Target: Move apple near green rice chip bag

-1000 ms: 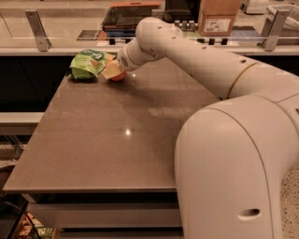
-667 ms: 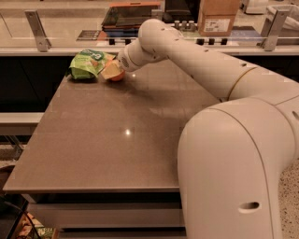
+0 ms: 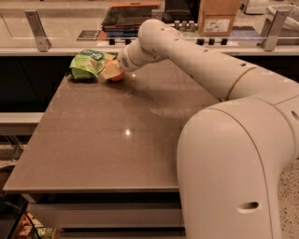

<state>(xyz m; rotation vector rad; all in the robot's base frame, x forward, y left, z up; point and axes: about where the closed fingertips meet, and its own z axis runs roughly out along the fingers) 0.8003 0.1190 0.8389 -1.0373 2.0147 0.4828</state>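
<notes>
The green rice chip bag [image 3: 86, 64] lies at the table's far left corner, light green and wrinkled. The apple [image 3: 117, 76] sits on the table right beside the bag's right edge, red-orange and mostly covered by the gripper. My gripper [image 3: 112, 71] is at the apple, reaching in from the right and touching or nearly touching the bag. The white arm stretches from the lower right across the table to it.
The brown table [image 3: 121, 140] has its left edge and near edge in view. Behind it runs a counter with a glass rail, a cardboard box [image 3: 218, 17] and dark trays [image 3: 131, 14]. The robot's big white body [image 3: 233, 172] fills the lower right.
The arm has barely moved. The gripper stays at the apple beside the bag. The apple and the bag have not visibly moved.
</notes>
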